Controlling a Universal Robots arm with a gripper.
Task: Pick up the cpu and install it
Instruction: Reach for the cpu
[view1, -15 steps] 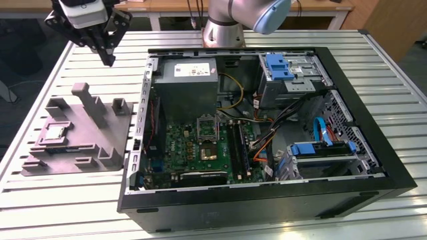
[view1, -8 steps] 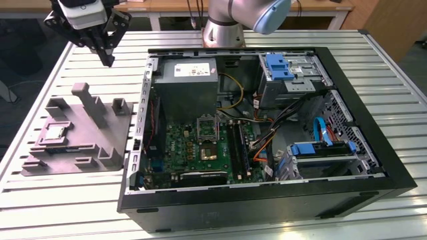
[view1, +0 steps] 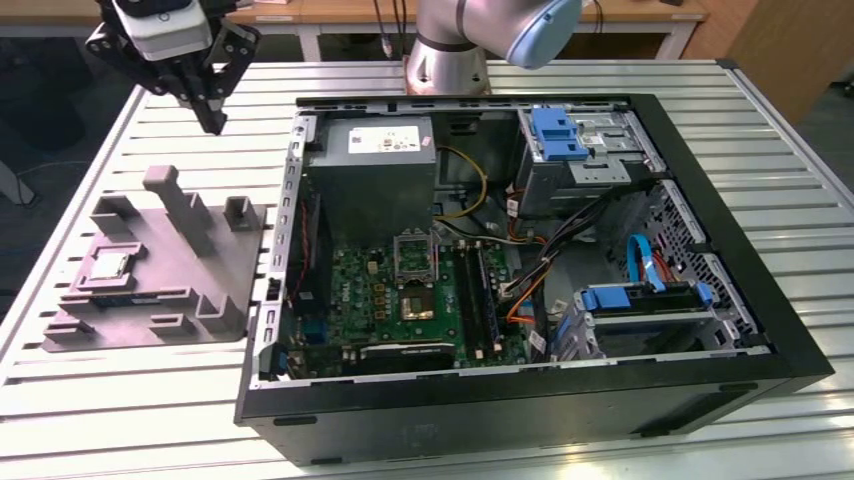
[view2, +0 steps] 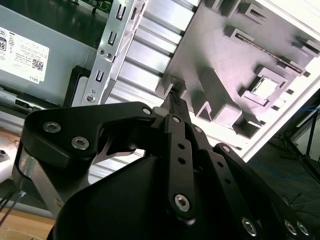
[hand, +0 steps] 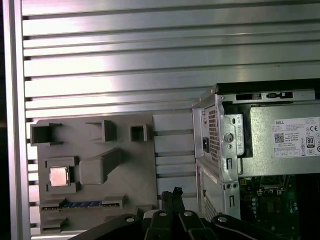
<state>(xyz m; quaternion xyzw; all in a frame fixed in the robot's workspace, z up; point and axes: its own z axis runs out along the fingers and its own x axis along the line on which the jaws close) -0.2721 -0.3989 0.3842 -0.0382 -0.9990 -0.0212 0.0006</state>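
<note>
One arm works over the slatted bench (view1: 80, 400).

Exterior view: the gripper (view1: 211, 122) hangs at 11 o'clock in the picture, above the bench, with its fingers drawn together and nothing between them. The cpu (view1: 107, 266) lies flat in a square recess of the grey tray (view1: 134, 325) at 9 o'clock, well apart from the gripper. The open computer case (view1: 534, 400) stands just beside the tray, on its 3 o'clock side. The socket (view1: 416, 302) sits on the board inside.

Second wrist view: the fingers (view2: 176, 107) meet at the tips and are empty. Beyond them is the tray (view2: 225, 55), with the cpu (view2: 263, 87) in its recess.

First wrist view: the gripper (hand: 170, 195) is narrow, and its tips appear over the bench strip between the tray (hand: 135, 170) and the case (hand: 220, 150). The cpu (hand: 59, 176) is seated in the tray, apart from the tips.
</note>
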